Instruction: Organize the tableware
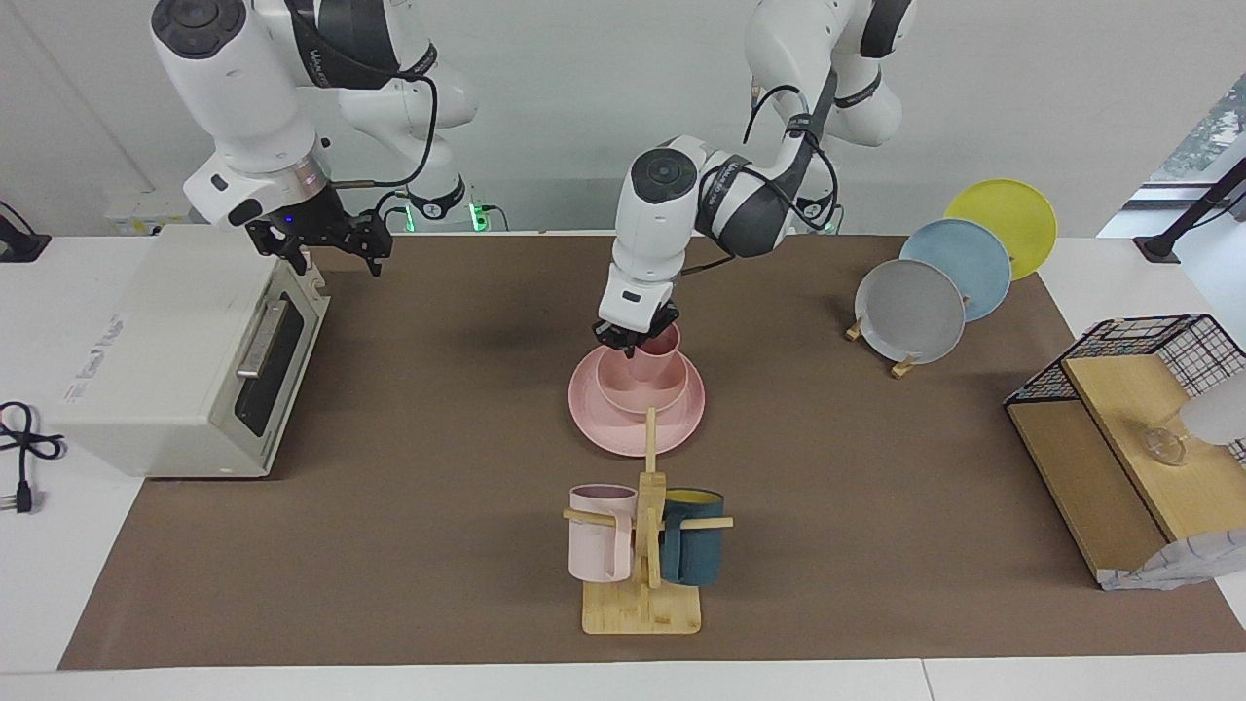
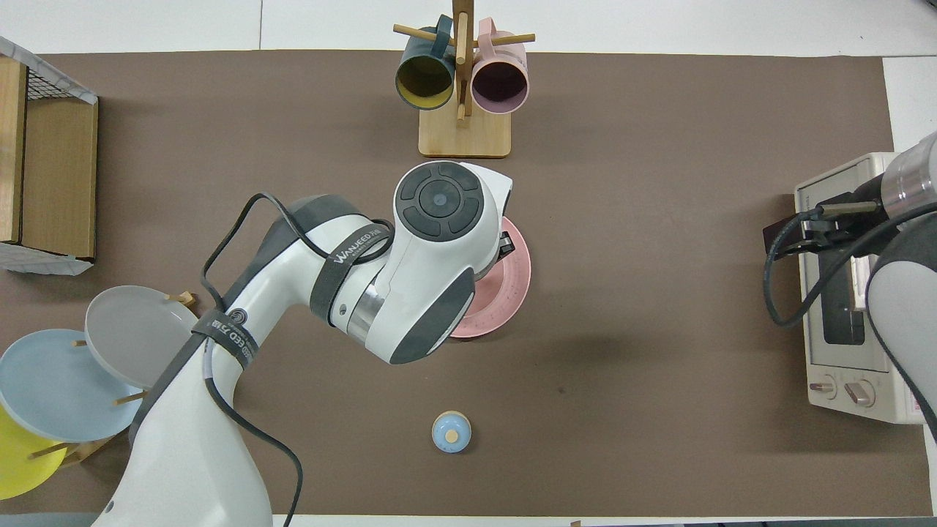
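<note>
At the table's middle, nearer the robots than the mug rack (image 1: 642, 545), the pink plate (image 1: 594, 414) is lying flat with the bowl (image 1: 647, 399) sitting on it and the cup (image 1: 662, 358) standing in the bowl. The left gripper (image 1: 635, 340) is reaching down onto the cup's rim, though whether its fingers are clamping the rim or parting from it I cannot tell. The stacking is looking nearly finished, with only letting go and pulling away seemingly left, while the right gripper (image 1: 326, 239) is waiting, fingers spread, over the toaster oven (image 1: 175, 360).
</note>
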Motion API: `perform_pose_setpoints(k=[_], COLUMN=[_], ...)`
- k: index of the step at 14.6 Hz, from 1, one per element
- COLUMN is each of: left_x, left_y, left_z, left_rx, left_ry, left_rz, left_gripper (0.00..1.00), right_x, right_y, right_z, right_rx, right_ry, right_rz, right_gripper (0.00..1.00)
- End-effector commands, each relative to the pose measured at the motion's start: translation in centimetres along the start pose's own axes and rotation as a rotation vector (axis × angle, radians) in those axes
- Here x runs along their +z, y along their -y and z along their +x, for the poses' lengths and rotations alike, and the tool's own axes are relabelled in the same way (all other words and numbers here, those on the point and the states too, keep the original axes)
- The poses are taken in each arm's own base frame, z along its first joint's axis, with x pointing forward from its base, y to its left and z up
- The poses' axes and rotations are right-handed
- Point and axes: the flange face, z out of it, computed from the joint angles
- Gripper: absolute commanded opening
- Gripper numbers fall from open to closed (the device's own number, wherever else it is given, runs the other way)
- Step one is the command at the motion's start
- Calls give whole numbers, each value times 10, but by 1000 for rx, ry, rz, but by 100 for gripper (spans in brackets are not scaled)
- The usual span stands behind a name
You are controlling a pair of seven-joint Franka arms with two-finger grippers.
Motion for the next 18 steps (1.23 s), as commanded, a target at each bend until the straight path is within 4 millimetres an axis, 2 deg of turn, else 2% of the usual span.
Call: perform_pose_setpoints(k=[1,4,8,9,10,11,12,14,16,17,18], left_x=[20,27,28,30,31,32,31,29,19,11,-7], left_y=[-4,-6,-8,-7,-6,-7,-7,-6,-2,1,6], left_z=[-4,-4,-8,-8,-8,-9,-9,-8,-6,-4,-5], left_rx=[-7,-2,23,21,22,23,23,26,24,20,19], left_ry=[-18,-23,-39,-39,-39,-38,-38,-36,-34,-33,-35], left_rz=[6,6,16,16,19,21,21,27,32,36,32], left_gripper=[0,0,0,17,59,82,100,100,100,100,100], right_x=[1,2,3,1,0,-2,-3,-4,-3,-4,-3], right_y=[-9,-28,-34,-36,-39,-36,-35,-33,-33,-33,-34], right_z=[-4,0,-1,0,1,3,3,1,2,1,1], right_rx=[3,31,43,45,35,4,-2,-5,-7,-7,-5], right_ry=[-24,-31,-21,-25,-28,-30,-34,-31,-28,-29,-28], right_rz=[14,18,41,42,41,39,39,39,39,39,41], right_gripper=[100,100,100,100,100,100,100,100,100,100,100])
